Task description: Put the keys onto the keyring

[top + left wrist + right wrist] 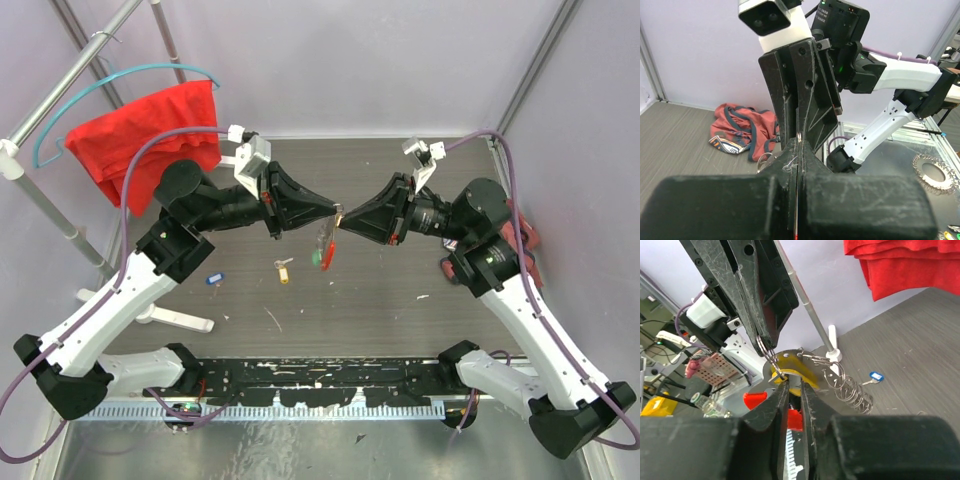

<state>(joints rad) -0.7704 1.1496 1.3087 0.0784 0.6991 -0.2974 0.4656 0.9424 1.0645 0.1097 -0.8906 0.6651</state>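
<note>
Red plastic marks the keyring (325, 247), which hangs above the middle of the worktop (400, 300). Its bar points down and its thin metal loop runs up into the left gripper (333, 212). That gripper is fully closed, and the left wrist view shows the wire pinched between its fingers. A green-tagged key (316, 258) hangs against the bar; I cannot tell whether it is threaded on the loop. The right gripper (345, 222) meets the left tip to tip. Its jaws are a narrow gap apart with nothing clearly between them, and the wire loop sits just beside one fingertip. A yellow-tagged key (285, 270) lies on the worktop near the keyring, toward the left edge. A blue-tagged key (214, 279) lies farther toward that edge. Red cloth (140, 135) hangs beyond the far left corner.
</note>
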